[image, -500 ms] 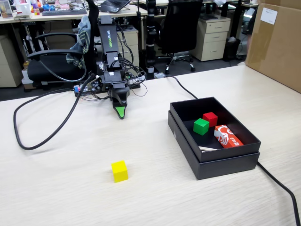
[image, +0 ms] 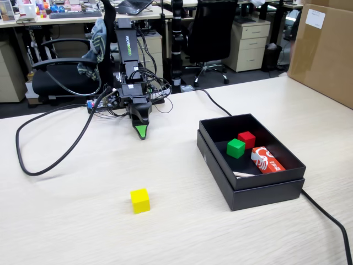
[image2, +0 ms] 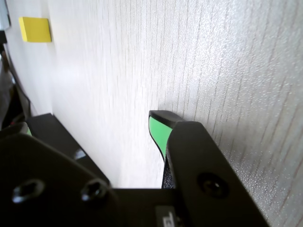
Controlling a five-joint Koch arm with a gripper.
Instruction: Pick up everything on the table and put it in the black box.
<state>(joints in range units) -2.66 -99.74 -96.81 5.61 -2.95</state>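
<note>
A small yellow cube [image: 140, 200] lies alone on the pale wood table [image: 66, 221], towards the front in the fixed view; the wrist view has the yellow cube [image2: 35, 29] at its top left. The black box [image: 265, 194] stands to the cube's right. It holds a green cube [image: 235, 148], a red cube [image: 246, 139] and a red-and-white packet [image: 267, 160]. My gripper [image: 142, 131] hangs tip-down just over the table at the back, well away from cube and box. Only one green-padded fingertip [image2: 158, 128] shows, with nothing against it.
A black cable [image: 47, 154] loops over the table left of the arm, and another cable [image: 331, 218] runs past the box's right corner. A big brown carton [image: 325, 52] stands at the far right. Office chairs and desks lie beyond the table's back edge.
</note>
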